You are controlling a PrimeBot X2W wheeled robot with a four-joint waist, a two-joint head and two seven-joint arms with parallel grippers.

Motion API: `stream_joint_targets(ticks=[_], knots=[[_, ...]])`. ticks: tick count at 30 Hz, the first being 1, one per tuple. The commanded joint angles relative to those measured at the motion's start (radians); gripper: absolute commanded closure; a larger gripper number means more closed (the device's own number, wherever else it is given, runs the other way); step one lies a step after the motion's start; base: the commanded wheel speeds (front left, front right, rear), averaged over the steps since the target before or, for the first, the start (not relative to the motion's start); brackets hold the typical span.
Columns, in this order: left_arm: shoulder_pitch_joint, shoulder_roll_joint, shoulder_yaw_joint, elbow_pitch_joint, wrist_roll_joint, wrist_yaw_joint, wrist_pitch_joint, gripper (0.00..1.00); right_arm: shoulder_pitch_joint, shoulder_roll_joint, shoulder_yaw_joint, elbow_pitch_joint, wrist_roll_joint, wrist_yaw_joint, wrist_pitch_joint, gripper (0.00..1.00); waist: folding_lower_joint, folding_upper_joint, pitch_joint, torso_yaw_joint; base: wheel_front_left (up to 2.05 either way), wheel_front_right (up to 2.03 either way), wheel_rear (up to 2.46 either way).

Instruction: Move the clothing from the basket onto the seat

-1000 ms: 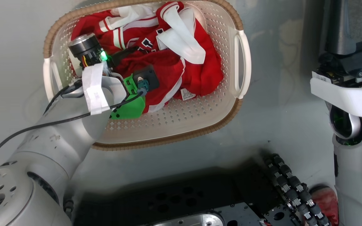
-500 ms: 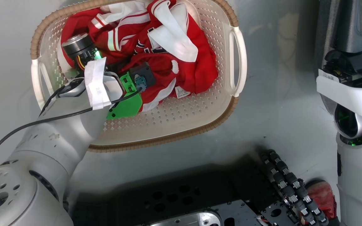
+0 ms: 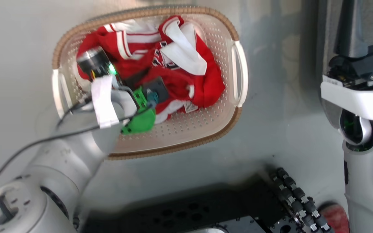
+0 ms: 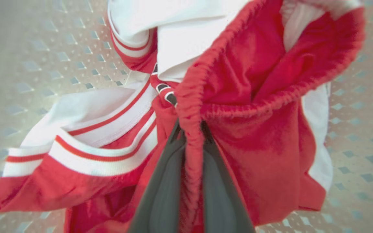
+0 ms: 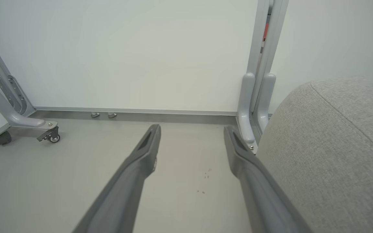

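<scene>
In the head view, you see the clothing (image 3: 202,81) heaped in the far half of the basket (image 3: 202,137), none of it on the seat yet. Your left arm (image 3: 76,152) reaches over the near rim into the heap, as a pick from above requires.

In the left wrist view, the left gripper (image 4: 190,127) is pinched almost closed on the red elastic waistband (image 4: 189,97) of the shorts (image 4: 264,145). That firm edge should lift cleanly, though the jersey (image 4: 102,129) lies against it.

In the right wrist view, the right gripper (image 5: 191,132) hangs with its jaws wide, holding nothing, just beside the seat (image 5: 335,145), where the load belongs.
</scene>
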Motion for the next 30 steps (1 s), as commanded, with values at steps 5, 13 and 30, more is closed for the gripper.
stream_joint_targets(ticks=[5, 13, 30], knots=[[0.108, 0.010, 0.045, -0.133, -0.043, 0.054, -0.008, 1.00, 0.063, -0.003, 0.005, 0.030, -0.011, -0.001, -0.005, 0.00, 0.0000, -0.0001, -0.207, 0.032, 0.00, 0.00, 0.00], [0.287, 0.058, 0.164, -0.369, -0.097, 0.132, -0.008, 1.00, 0.169, -0.003, 0.022, 0.071, -0.023, -0.001, -0.005, 0.00, 0.0000, -0.0001, -0.432, 0.072, 0.00, 0.00, 0.00], [0.621, 0.109, 0.476, -0.760, -0.073, 0.199, -0.008, 1.00, 0.382, -0.004, 0.068, 0.131, 0.001, -0.001, -0.005, 0.00, 0.0000, -0.0001, -0.791, 0.107, 0.00, 0.00, 0.00]])
